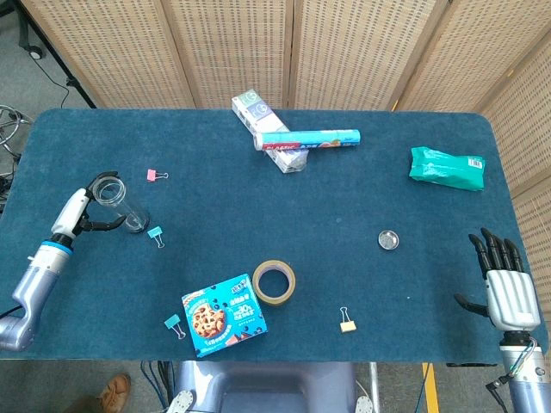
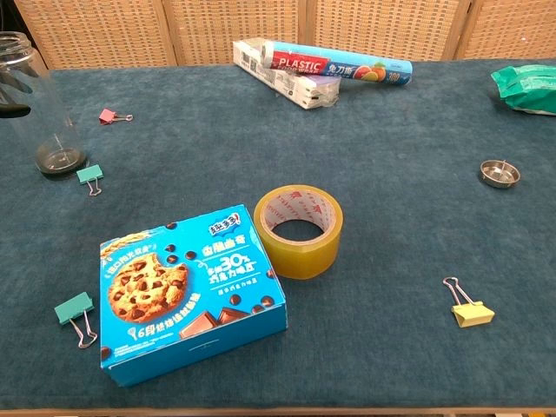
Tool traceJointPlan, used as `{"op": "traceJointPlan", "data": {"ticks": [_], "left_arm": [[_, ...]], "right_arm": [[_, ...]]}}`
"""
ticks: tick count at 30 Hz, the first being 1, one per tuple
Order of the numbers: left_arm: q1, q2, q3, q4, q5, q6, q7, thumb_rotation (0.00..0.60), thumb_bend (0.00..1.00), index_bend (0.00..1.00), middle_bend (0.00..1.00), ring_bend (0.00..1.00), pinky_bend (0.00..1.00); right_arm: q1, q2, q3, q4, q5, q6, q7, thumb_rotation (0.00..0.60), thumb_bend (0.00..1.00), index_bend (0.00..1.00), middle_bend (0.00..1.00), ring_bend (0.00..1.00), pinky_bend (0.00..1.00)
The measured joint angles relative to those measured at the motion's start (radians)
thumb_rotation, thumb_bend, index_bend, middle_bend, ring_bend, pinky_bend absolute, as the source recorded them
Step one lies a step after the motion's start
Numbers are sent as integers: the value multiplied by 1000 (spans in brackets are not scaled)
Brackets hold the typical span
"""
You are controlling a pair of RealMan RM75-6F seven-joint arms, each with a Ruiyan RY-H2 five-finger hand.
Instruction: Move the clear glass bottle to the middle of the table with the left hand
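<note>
1. Head view: left robot hand (image 1: pixel 83 214) has its fingers spread around the upright clear glass bottle (image 1: pixel 119 205), seemingly not clamped yet; it should close firmly before lifting. Right robot hand (image 1: pixel 504 284) rests spread, holding nothing.
2. Chest view: bottle (image 2: pixel 39 104) stands beside a teal clip (image 2: pixel 89 176); the path toward mid-counter (image 2: pixel 400 174) should skirt the clip.

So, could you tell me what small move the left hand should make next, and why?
Probably close the fingers around the clear glass bottle. The left hand sits beside it with fingers spread at its wall, while the bottle stands upright near the table's left edge, not yet lifted.
</note>
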Motion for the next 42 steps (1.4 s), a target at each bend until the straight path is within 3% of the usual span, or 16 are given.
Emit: {"op": "traceJointPlan", "data": {"ticks": [16,28,34,42], "left_arm": [[4,19,-19,-49,-11,42,-65,600,365,425,278,287,420],[-54,73,-67,-178,9,68,-66,600,361,425,278,287,420],[-138,96,-117,-278,-13,-2,-15,600,361,425,278,287,420],[-293,31,-172,-324,-90,-170,79,600,360,425,278,288,420]], "right_arm": [[2,2,-1,-3,4,-9,6,600,0,0,0,0,0],[4,2,0,-3,14,-19,2,600,0,0,0,0,0],[7,3,6,4,32,-31,5,600,0,0,0,0,0],[11,4,20,25,72,-53,18,600,0,0,0,0,0]]}}
